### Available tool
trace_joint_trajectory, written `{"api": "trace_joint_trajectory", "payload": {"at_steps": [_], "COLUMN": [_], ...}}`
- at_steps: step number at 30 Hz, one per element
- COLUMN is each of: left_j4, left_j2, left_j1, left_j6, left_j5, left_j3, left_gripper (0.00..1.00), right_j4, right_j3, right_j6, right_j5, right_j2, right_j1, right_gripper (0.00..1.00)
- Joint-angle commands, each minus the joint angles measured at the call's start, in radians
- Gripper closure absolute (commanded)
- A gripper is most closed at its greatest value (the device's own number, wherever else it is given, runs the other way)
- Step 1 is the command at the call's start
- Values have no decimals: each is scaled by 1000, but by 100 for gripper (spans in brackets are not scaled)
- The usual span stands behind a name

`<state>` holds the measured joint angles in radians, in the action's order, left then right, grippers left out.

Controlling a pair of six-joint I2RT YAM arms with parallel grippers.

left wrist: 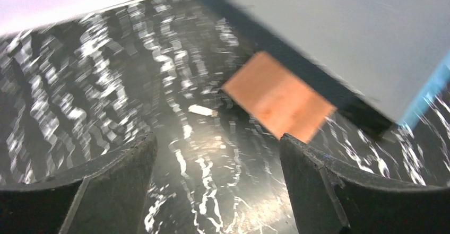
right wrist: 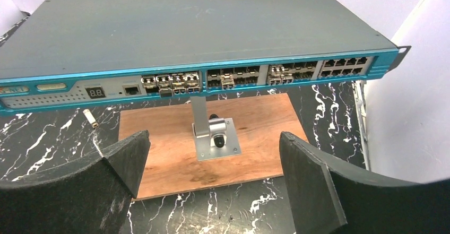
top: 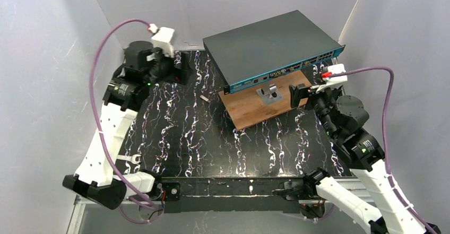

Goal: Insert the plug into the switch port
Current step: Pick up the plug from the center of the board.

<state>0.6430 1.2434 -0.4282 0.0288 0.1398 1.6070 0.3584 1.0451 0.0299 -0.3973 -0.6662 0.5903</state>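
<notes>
The switch [top: 270, 45] is a flat dark grey box with a teal front strip, resting tilted on a brown wooden board [top: 254, 109]. Its sockets [right wrist: 233, 77] face my right gripper [right wrist: 214, 136], which stands open and empty in front of the board. A small pale plug [top: 204, 98] lies loose on the black marbled table, left of the board; it also shows in the wrist views as the plug [left wrist: 201, 110] and the plug [right wrist: 91, 118]. My left gripper [left wrist: 217, 138] is open and empty, back at the far left [top: 179, 67], well short of the plug.
A small metal bracket [right wrist: 215, 138] with a dark knob stands on the wooden board just below the switch front. White walls close in the table on the left, right and far sides. Purple cables loop above both arms.
</notes>
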Motion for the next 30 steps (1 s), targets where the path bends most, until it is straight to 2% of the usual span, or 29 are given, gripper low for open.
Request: {"api": "trace_joint_trajectory", "payload": {"at_steps": [1, 5, 9, 14, 26, 30], "left_j4": [19, -45, -112, -170, -278, -327], "left_j2": [-28, 16, 104, 245, 527, 589], "left_j1": [171, 224, 229, 223, 64, 23], "left_j6": [158, 282, 404, 551, 729, 765], "left_j5": [-104, -110, -126, -193, -533, -597], "left_j3": [-93, -194, -271, -301, -261, -247], "left_gripper": [17, 16, 17, 23, 24, 26], "right_j4": [5, 18, 31, 41, 41, 42], "right_j3": [51, 55, 58, 53, 46, 44], "right_j6": [33, 54, 68, 82, 136, 148], "right_j5": [-49, -71, -80, -106, -137, -151], "right_j2": [27, 59, 79, 94, 67, 65], "right_j1": [-1, -1, -1, -1, -1, -1], "right_gripper": [1, 1, 1, 1, 1, 1]}}
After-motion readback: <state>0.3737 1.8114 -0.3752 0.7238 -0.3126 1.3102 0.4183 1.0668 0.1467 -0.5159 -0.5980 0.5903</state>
